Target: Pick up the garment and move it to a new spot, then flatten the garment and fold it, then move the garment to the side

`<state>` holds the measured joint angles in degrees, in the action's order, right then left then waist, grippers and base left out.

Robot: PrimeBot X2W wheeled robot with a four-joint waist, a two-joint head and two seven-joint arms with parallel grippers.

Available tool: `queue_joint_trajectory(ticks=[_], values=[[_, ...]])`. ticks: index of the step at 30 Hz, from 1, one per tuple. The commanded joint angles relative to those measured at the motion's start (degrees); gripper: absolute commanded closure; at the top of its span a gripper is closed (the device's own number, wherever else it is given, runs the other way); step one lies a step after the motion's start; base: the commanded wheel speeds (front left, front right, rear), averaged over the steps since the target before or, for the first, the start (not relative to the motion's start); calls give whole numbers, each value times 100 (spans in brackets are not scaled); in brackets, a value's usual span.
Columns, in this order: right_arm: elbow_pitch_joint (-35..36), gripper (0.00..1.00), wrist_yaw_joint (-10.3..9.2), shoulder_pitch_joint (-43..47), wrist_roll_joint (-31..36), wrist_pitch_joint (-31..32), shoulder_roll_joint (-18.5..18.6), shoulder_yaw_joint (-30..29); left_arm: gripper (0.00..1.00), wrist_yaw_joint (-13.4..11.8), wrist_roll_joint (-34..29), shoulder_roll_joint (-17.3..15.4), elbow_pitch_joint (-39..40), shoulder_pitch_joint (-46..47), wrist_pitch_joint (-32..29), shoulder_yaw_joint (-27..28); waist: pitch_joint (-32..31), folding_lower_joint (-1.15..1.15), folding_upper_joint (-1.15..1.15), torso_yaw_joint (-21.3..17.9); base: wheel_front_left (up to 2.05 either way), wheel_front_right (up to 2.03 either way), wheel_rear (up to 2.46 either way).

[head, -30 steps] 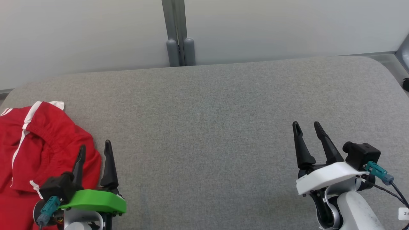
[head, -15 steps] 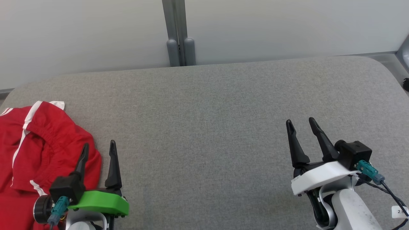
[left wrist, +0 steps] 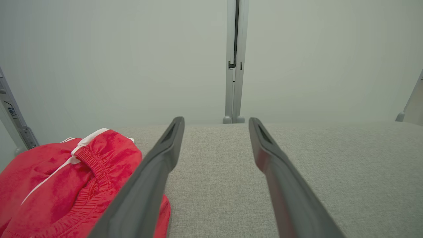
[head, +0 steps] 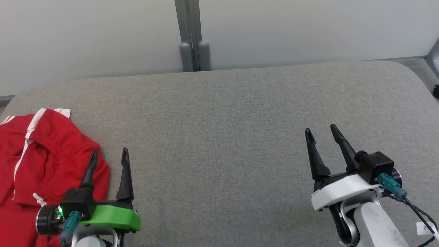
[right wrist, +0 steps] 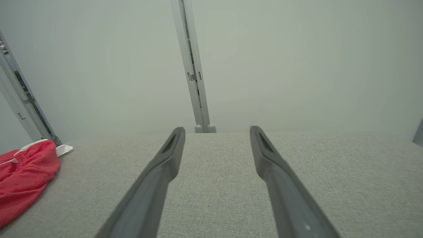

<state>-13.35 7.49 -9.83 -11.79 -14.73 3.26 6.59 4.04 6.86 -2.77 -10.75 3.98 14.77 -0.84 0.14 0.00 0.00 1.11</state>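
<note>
From the head view, my left gripper (head: 110, 151) sits at the lower left with its two dark fingers spread wide, gripping nothing. The red garment (head: 44, 154), with white stripes and a gathered waistband, lies crumpled on the grey padded surface (head: 223, 120) just to the left of these jaws. My left finger crosses the garment's right edge in the picture, and my other finger is over bare grey cloth. I cannot tell whether that finger touches the fabric. My right gripper (head: 320, 128) is at the lower right, its jaws likewise spread and holding nothing, with the garment well apart from it, far off to its left. Beyond both sets of fingertips the surface ends at a pale wall (head: 308, 27) with a grey post (head: 192, 34).

In the left wrist view, my left gripper (left wrist: 216, 119) shows open jaws with grey cloth between them. The garment (left wrist: 66, 175) lies to the left of the left finger and runs beneath it near its base. The post (left wrist: 234, 66) stands straight ahead, between the fingertips.

In the right wrist view, my right gripper (right wrist: 216, 129) has its jaws parted over the bare surface (right wrist: 214, 185). The garment (right wrist: 23, 175) is far to the left of the jaws, at the surface's edge.
</note>
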Motion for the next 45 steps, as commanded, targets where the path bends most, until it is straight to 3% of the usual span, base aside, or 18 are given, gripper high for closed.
queue_joint_trajectory(ticks=[1, 27, 33, 45], values=[[-15, 0, 0, -84, 113, -58, 10, 18, 0, -32, -99, -22, 43, 14, 55, -1, -2, 0, 0, 2, 0, 0, 0], [-80, 0, 0, -76, -21, -54, -1, 55, 0, -29, 13, -22, -4, 13, 46, -37, -18, 0, 0, 8, 0, 0, 0], [-89, 0, 0, 49, -101, -53, 42, 156, 0, 0, 203, -23, -42, 61, 45, -22, -79, 0, 0, 335, 0, 0, 0], [-151, 0, 0, 173, -519, -50, 68, 395, 0, -68, 213, -25, -220, -68, 39, 186, -221, 0, 0, 1613, 0, 0, 0]])
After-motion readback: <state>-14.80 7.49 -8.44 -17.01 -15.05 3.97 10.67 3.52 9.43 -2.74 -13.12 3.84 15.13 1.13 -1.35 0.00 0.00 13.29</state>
